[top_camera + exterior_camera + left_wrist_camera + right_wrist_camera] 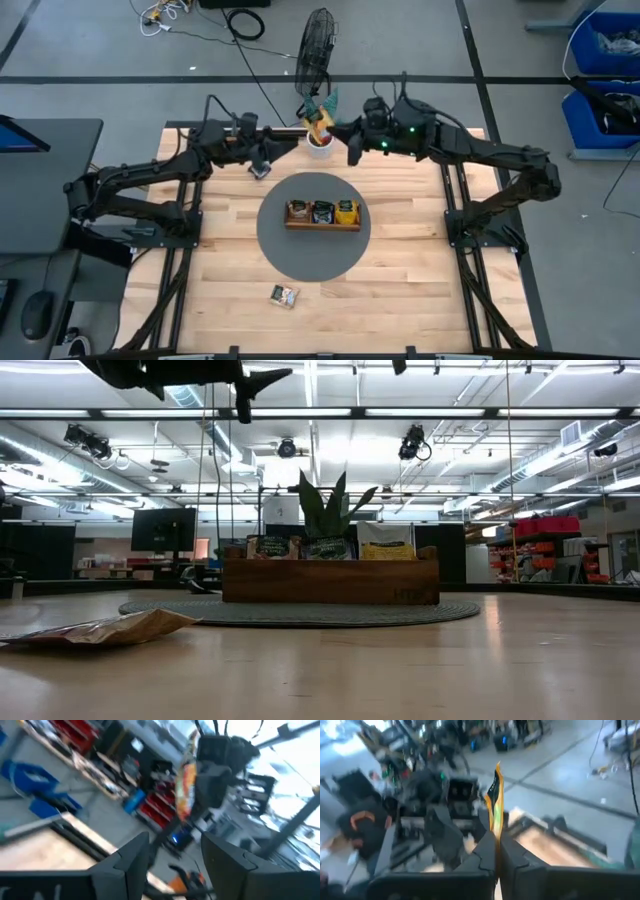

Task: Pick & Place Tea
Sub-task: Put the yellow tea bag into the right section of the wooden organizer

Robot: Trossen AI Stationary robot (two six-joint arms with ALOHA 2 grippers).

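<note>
The thin orange-yellow foil tea sachet [494, 795] is the thing to watch here: it's pinched edge-on between the right gripper [496, 851]'s fingers, standing up out of the closed jaws, raised above the far edge of the table near the small white-potted green plant [320, 135]. From the left wrist camera the same sachet [186, 782] shows as an orange streak hanging off the other arm.

The left gripper [172, 852] is right across from it with its jaws spread apart and nothing between them, so this reads to me like a handover where the right side now has the sachet (can't swear to it, just how it sits).

To do the next bit well, I'd say: keep the pinch low on the sachet so it doesn't flop, bring it between the left gripper's open jaws, and let go only once they've closed on it, so the left arm can take it to the brown wooden compartmented tray [322, 226] on the round grey mat [300, 255], to the slot that already holds matching yellow packets [346, 211].

One more sachet [284, 295] lies flat on the light wooden table [420, 290] near the front edge, well apart from the tray.
</note>
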